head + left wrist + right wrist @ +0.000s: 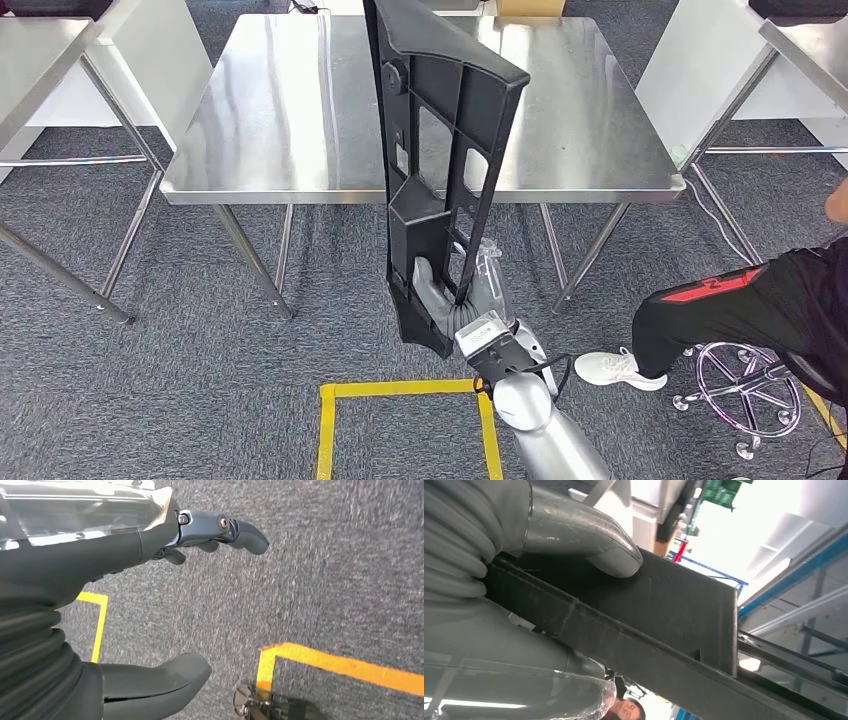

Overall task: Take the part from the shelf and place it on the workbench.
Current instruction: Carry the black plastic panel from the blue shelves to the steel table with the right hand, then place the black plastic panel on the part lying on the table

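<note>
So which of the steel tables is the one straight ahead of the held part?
The middle steel table, seen whole. The black plastic part in the right hand rises upright across its top; the other two tables only show at the picture's side edges.

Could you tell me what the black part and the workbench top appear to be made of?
The part: likely moulded plastic, matte black, judging by its ribs and cutouts. The workbench: probably stainless steel, brushed and shiny, mirroring the surroundings.

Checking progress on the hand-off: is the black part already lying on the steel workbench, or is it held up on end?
Held on end, not yet set down. The right hand grips the black part near its lower end, above the carpet in front of the workbench.
</note>
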`<action>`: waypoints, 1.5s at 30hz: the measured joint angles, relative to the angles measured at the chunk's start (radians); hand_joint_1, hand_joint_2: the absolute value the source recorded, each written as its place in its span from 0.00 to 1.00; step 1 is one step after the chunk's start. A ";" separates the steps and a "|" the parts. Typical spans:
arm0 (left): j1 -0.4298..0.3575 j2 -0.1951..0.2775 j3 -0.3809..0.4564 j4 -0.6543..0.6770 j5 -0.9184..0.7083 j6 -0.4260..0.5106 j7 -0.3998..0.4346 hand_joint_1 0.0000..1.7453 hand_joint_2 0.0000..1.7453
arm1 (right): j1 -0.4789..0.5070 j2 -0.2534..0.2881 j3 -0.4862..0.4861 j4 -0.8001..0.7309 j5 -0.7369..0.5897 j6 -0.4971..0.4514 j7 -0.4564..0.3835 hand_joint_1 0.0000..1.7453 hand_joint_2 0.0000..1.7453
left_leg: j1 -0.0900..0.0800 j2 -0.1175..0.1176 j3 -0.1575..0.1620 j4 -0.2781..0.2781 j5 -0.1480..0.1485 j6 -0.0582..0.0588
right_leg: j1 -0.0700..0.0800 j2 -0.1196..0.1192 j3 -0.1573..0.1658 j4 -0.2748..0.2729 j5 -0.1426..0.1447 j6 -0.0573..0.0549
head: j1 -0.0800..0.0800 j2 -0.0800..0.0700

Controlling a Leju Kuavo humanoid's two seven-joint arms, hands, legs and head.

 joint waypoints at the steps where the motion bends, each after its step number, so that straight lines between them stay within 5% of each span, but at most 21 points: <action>1: 0.000 -0.001 0.000 0.000 0.000 0.000 0.000 0.00 1.00 | 0.002 0.000 -0.001 0.000 0.000 0.000 0.000 1.00 1.00 | 0.000 -0.001 0.005 0.000 -0.005 -0.001 | -0.002 0.000 -0.018 0.004 0.006 0.008 | 0.000 0.000; 4: 0.001 -0.003 0.000 0.000 0.000 -0.001 0.000 0.00 1.00 | 0.002 0.000 -0.003 0.000 0.000 0.001 0.000 1.00 1.00 | 0.003 -0.005 0.033 0.000 -0.027 -0.013 | -0.013 -0.004 0.026 -0.162 0.109 0.044 | 0.000 0.000; 6: 0.000 -0.002 0.000 0.000 0.000 -0.002 0.000 0.00 1.00 | 0.001 0.000 -0.005 0.000 0.000 0.001 0.000 1.00 1.00 | 0.002 -0.006 0.045 -0.002 -0.042 -0.026 | -0.009 -0.012 0.055 -0.242 0.135 0.028 | 0.001 0.000; 8: 0.000 -0.001 0.000 0.000 0.000 -0.002 0.000 0.00 1.00 | 0.001 0.001 -0.007 0.000 0.000 0.001 0.000 1.00 1.00 | 0.001 -0.004 0.056 0.001 -0.050 -0.040 | -0.005 -0.014 0.062 -0.250 0.131 -0.004 | 0.001 0.000; 10: 0.000 -0.001 0.001 0.000 -0.001 -0.003 -0.001 0.00 1.00 | 0.001 0.003 -0.009 0.000 0.000 0.001 0.000 1.00 1.00 | 0.003 0.000 0.059 0.019 -0.058 -0.049 | -0.011 -0.009 0.079 -0.253 0.141 -0.021 | 0.000 0.000; 12: -0.001 0.000 0.000 0.000 -0.001 -0.003 -0.002 0.00 1.00 | -0.001 0.005 -0.010 -0.001 0.001 0.001 0.000 1.00 1.00 | 0.006 0.002 0.016 0.098 -0.080 -0.056 | -0.012 -0.009 0.095 -0.255 0.135 -0.035 | -0.001 0.000; 14: -0.002 -0.001 0.000 0.000 -0.002 -0.003 -0.002 0.00 1.00 | -0.001 0.007 -0.010 -0.001 0.001 0.001 0.000 1.00 1.00 | 0.007 0.003 -0.068 0.224 -0.127 -0.063 | -0.008 -0.008 0.102 -0.255 0.126 -0.045 | -0.002 0.000; 16: 0.000 -0.001 0.000 0.000 -0.003 -0.003 -0.002 0.00 1.00 | 0.002 0.007 -0.010 -0.001 0.001 0.001 0.000 1.00 1.00 | 0.007 0.003 -0.134 0.286 -0.150 -0.061 | -0.002 -0.006 0.111 -0.255 0.116 -0.049 | -0.002 0.000; 17: 0.000 -0.001 0.000 0.000 -0.003 -0.003 -0.002 0.00 1.00 | 0.003 0.007 -0.010 -0.001 0.001 0.001 0.000 1.00 1.00 | 0.006 0.003 -0.143 0.267 -0.130 -0.057 | 0.001 -0.005 0.118 -0.255 0.109 -0.050 | -0.002 0.000; 19: 0.000 0.000 0.000 0.000 -0.003 -0.003 -0.002 0.00 1.00 | 0.004 0.007 -0.010 -0.001 0.001 0.001 0.000 1.00 1.00 | -0.001 0.003 -0.111 0.143 -0.034 -0.036 | 0.008 -0.003 0.136 -0.256 0.095 -0.049 | -0.002 0.000; 21: 0.000 0.002 0.000 0.000 -0.003 -0.003 -0.003 0.00 1.00 | 0.003 0.007 -0.011 -0.001 0.001 0.001 -0.001 1.00 1.00 | -0.013 0.001 -0.079 0.051 0.006 -0.016 | 0.012 -0.003 0.151 -0.259 0.082 -0.043 | 0.000 0.000; 23: 0.000 0.002 0.000 0.000 -0.004 -0.003 -0.004 0.00 1.00 | 0.006 0.008 -0.011 -0.001 0.002 0.001 -0.001 1.00 1.00 | -0.023 -0.003 -0.067 0.025 -0.012 -0.001 | 0.014 -0.001 0.165 -0.257 0.084 -0.026 | 0.001 0.000; 26: 0.003 0.001 0.001 0.000 -0.005 -0.003 -0.008 0.00 1.00 | 0.009 0.009 -0.013 -0.002 0.005 0.001 -0.004 1.00 1.00 | -0.018 -0.005 -0.014 -0.015 0.015 0.023 | 0.016 -0.001 0.166 -0.220 0.080 -0.007 | 0.001 0.000; 29: 0.001 -0.001 0.002 0.000 -0.007 -0.004 -0.011 0.00 1.00 | 0.008 0.007 -0.015 -0.002 0.007 0.001 -0.006 1.00 1.00 | -0.013 -0.002 0.015 -0.024 0.013 0.023 | 0.006 -0.001 0.084 -0.079 0.011 0.001 | 0.002 0.000; 31: 0.001 -0.004 0.002 0.000 -0.009 -0.006 -0.011 0.00 1.00 | 0.012 0.005 -0.016 -0.002 0.008 0.001 -0.006 1.00 1.00 | -0.010 -0.004 0.023 -0.023 0.001 0.015 | -0.003 -0.001 0.017 -0.003 -0.007 0.018 | 0.002 0.000; 33: 0.002 -0.006 0.004 0.000 -0.009 -0.006 -0.011 0.00 1.00 | 0.016 0.003 -0.016 -0.002 0.009 0.001 -0.006 1.00 1.00 | -0.003 -0.007 0.041 -0.022 -0.015 0.004 | -0.013 -0.002 0.014 -0.061 0.044 0.046 | 0.002 0.000; 35: 0.003 -0.007 0.005 0.000 -0.009 -0.006 -0.011 0.00 1.00 | 0.017 0.001 -0.017 -0.001 0.009 0.001 -0.006 1.00 1.00 | 0.002 -0.010 0.061 -0.021 -0.035 -0.010 | -0.021 -0.005 0.047 -0.193 0.121 0.065 | 0.002 0.000; 37: 0.002 -0.007 0.007 0.000 -0.009 -0.006 -0.012 0.00 1.00 | 0.018 0.000 -0.017 0.000 0.009 0.001 -0.006 1.00 1.00 | 0.000 -0.011 0.068 -0.019 -0.049 -0.024 | -0.019 -0.007 0.067 -0.260 0.152 0.047 | 0.001 0.000; 40: 0.000 -0.006 0.008 0.000 -0.009 -0.006 -0.012 0.00 1.00 | 0.019 0.002 -0.019 -0.001 0.010 0.000 -0.006 1.00 1.00 | 0.000 -0.010 0.048 0.013 -0.038 -0.035 | -0.021 -0.006 0.076 -0.265 0.152 0.012 | 0.001 0.000; 43: -0.002 -0.006 0.008 0.000 -0.010 -0.006 -0.014 0.00 1.00 | 0.019 0.006 -0.020 -0.002 0.019 0.000 -0.006 1.00 1.00 | 0.003 -0.003 -0.054 0.169 -0.034 -0.048 | -0.024 -0.007 0.104 -0.275 0.135 -0.013 | -0.001 0.000; 45: -0.001 -0.006 0.008 0.000 -0.011 -0.008 -0.014 0.00 1.00 | 0.018 0.007 -0.018 -0.002 0.028 0.001 -0.005 1.00 1.00 | 0.004 0.000 -0.135 0.267 -0.085 -0.055 | -0.022 -0.007 0.120 -0.276 0.121 -0.029 | -0.001 0.000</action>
